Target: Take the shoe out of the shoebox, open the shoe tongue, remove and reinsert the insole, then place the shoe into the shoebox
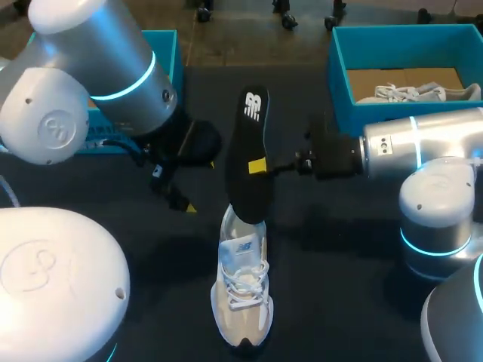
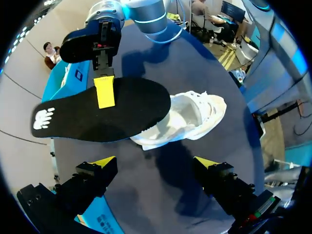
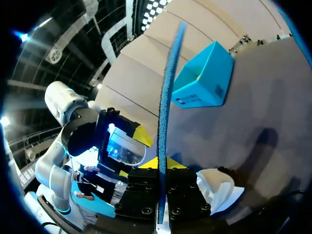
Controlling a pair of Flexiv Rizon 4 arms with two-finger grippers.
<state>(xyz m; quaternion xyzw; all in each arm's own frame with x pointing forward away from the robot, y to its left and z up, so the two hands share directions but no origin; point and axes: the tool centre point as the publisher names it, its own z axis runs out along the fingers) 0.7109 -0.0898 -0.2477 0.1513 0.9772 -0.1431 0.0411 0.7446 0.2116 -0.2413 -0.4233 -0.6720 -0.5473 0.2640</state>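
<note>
The right gripper (image 1: pixel 258 166) is grasping the flat black foam insole (image 1: pixel 247 151), whose end is hovering above the heel opening of the white mesh sneaker (image 1: pixel 243 294) on the dark desk (image 1: pixel 339 286). The right wrist view is showing the insole edge-on, the left wrist view its broad face. The left gripper (image 2: pixel 155 163) is hanging released near the sneaker.

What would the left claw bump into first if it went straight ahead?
The left claw would probably meet the black foam insole first, where it hovers above the white lace-up shoe; depth is unclear.
</note>
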